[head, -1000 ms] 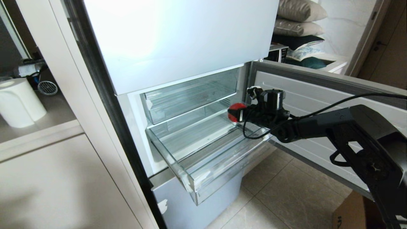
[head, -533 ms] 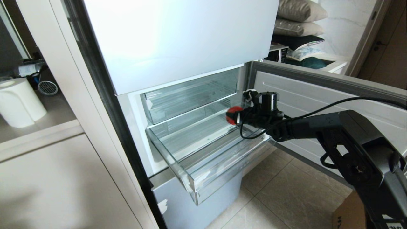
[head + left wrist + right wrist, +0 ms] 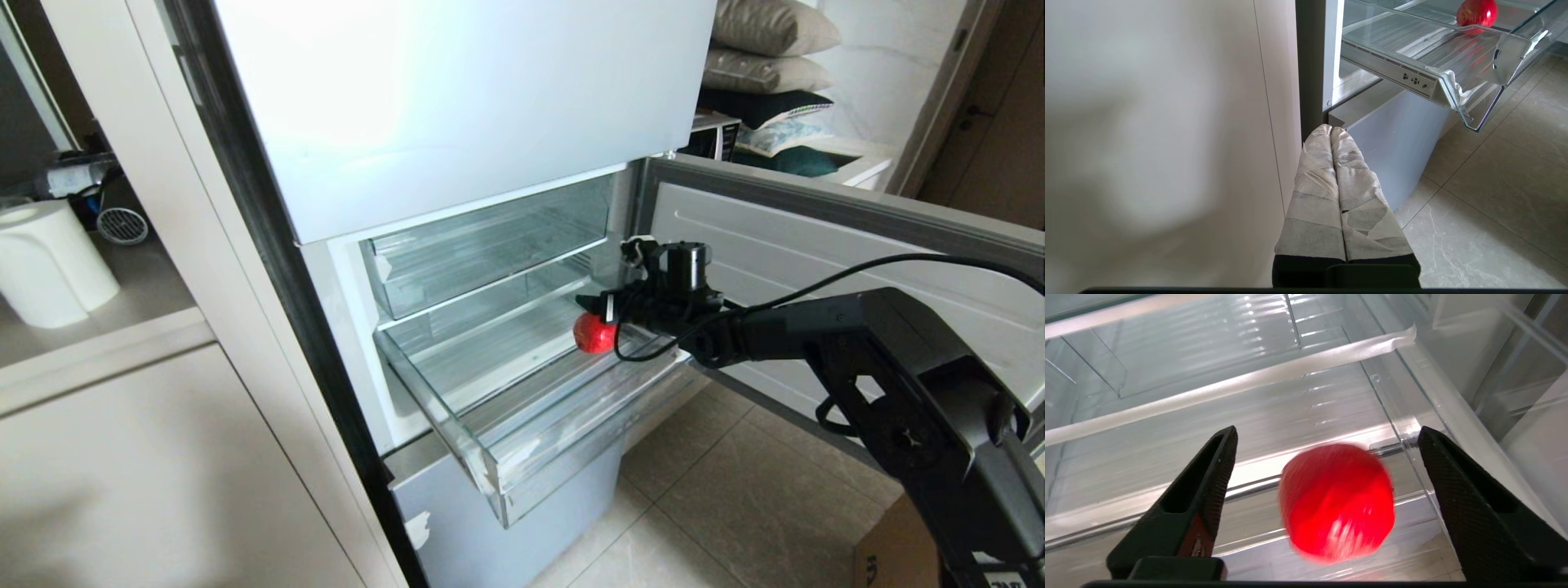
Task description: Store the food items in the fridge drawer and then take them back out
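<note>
Glossy round red fruit (image 3: 593, 333) seen inside pulled-out clear fridge drawer (image 3: 490, 469), near its right wall; blurred.

No readable text, label, brand or number anywhere. Only faint, illegible marks on the brown cardboard box (image 3: 894, 547) at the floor corner.

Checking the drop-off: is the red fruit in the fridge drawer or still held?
In the fridge drawer: the red fruit sits clear of the right hand, whose fingers stand wide apart.
</note>
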